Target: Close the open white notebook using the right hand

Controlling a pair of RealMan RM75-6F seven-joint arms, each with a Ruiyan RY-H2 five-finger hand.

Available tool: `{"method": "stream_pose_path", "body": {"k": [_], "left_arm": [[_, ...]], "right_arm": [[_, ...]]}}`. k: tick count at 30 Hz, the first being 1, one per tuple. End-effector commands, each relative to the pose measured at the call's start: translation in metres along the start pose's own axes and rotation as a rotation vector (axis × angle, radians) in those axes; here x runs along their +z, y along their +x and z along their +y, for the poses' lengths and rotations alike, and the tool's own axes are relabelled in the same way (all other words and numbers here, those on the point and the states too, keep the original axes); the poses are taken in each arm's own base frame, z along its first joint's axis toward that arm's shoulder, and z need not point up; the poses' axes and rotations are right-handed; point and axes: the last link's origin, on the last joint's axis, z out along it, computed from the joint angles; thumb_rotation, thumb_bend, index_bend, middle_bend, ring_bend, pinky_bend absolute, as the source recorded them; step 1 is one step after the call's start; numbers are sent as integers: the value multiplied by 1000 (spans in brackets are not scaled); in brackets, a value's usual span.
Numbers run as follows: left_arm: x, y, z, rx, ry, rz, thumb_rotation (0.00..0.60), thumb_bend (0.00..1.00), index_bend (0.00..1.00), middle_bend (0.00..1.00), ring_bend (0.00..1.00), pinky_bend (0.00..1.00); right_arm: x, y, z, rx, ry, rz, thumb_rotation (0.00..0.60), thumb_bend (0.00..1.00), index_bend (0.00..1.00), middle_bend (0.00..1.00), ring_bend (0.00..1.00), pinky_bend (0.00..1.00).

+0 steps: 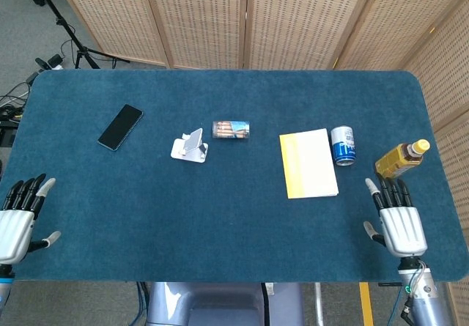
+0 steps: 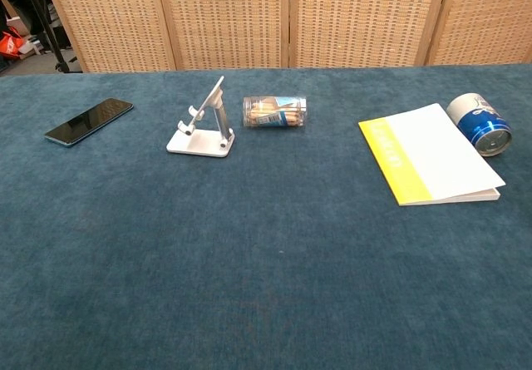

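1. The white notebook (image 1: pixel 308 163) lies shut and flat on the blue tabletop (image 1: pixel 220 223), yellow spine strip toward your left and cover up. In the chest view the cover sits level on the page block with no visible gap at the fore edge. Judgement: the closing step looks done.
2. The notebook rests just left of a blue drink can (image 1: pixel 342 145) lying on its side, close but not visibly touching. A yellow bottle (image 1: pixel 399 159) lies further right.
3. Your right hand (image 1: pixel 396 223) hovers near the front right edge of the tabletop, well apart from the notebook, palm down. Its fingers are spread and straight, holding nothing and touching nothing. Judgement: it is parked clear so the cover stays undisturbed.
4. Your left hand (image 1: pixel 18 216) sits at the front left edge, fingers likewise spread, empty, and has no part in this task.
5. Other items are well left of the work area: a phone (image 1: pixel 121 127), a white phone stand (image 1: pixel 190 146) and a clear cylindrical container (image 1: pixel 231 129) lying on its side.
6. The chest view shows neither hand.
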Motion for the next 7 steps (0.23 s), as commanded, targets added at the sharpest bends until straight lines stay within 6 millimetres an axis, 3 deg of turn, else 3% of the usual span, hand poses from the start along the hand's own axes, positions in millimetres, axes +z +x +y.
{"method": "stream_pose_path", "body": {"k": [1,7], "left_arm": [[0,0,0,2,1,0,600,53,0,0,0,0],[4,-2,-5,4,19,-2,600,53,0,0,0,0]], "right_arm": [[-9,1,7,-13,3,0,600,240,0,0,0,0],[-19,7,11,6,-6,17,600,231,0,0,0,0]]}}
